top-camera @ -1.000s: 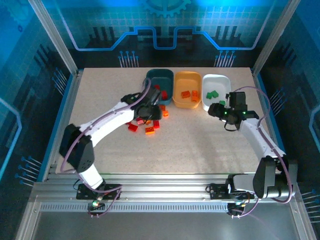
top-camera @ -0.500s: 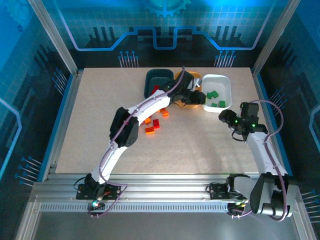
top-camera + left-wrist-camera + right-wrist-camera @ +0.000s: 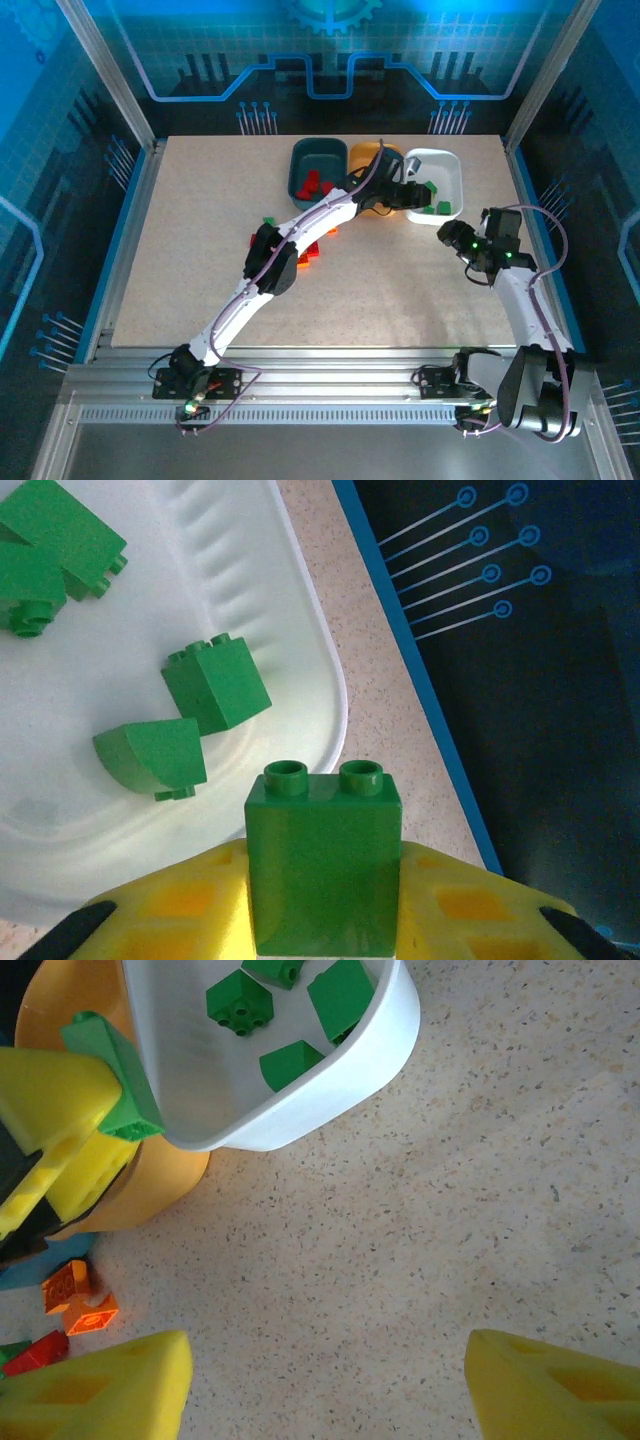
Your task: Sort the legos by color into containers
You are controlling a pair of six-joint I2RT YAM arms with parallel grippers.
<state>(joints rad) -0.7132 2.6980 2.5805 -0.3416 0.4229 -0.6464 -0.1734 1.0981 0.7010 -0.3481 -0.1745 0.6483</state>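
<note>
Green brick (image 3: pixel 322 865) sits clamped in the left pincer (image 3: pixel 412 194) just above the rim of the white tray (image 3: pixel 335 695), so letting go here could bounce it off that rim onto the tabletop (image 3: pixel 400 1260), while the right pincer (image 3: pixel 325 1385) hangs wide open and empty nearby.

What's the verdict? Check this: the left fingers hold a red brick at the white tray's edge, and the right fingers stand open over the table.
Wrong colour: the brick in the left fingers is green, not red; the left wrist view shows it. It is at the white tray's edge, and the right fingers stand open over the table.
</note>
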